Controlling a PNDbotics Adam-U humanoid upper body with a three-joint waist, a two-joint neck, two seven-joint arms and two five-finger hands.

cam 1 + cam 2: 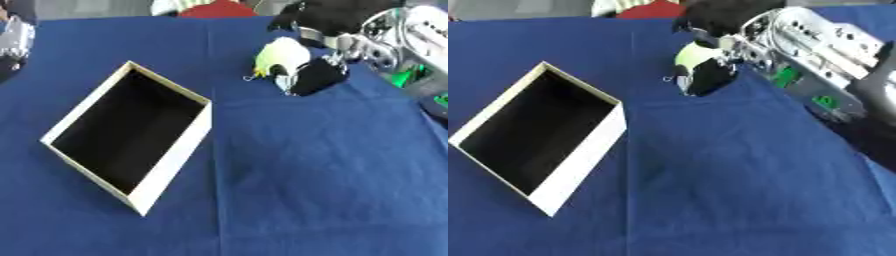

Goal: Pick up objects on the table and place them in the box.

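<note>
Blue cloth covers the counter (306, 190), and nearest to us it lies bare, giving room to carry things across. Further back, on the left, we find the open rectangular box with pale cream walls and a dark interior (171, 157); it sits askew, mouth upward, and we see nothing inside it. We judge that this placement lets an object be lowered straight in from above. Well apart from the box, toward the far right, rests the task's thing: a small soft toy, pale yellow-green and white, lying on the cloth. Over and just behind it we see the right robot hand (724, 50), black with silver parts, reaching in from the upper right. It appears to meet the toy, presumably to take hold, yet we cannot tell whether its fingers are closed round it. At the far left edge a black and silver shape, probably the left robot hand (16, 42), shows only partly.
</note>
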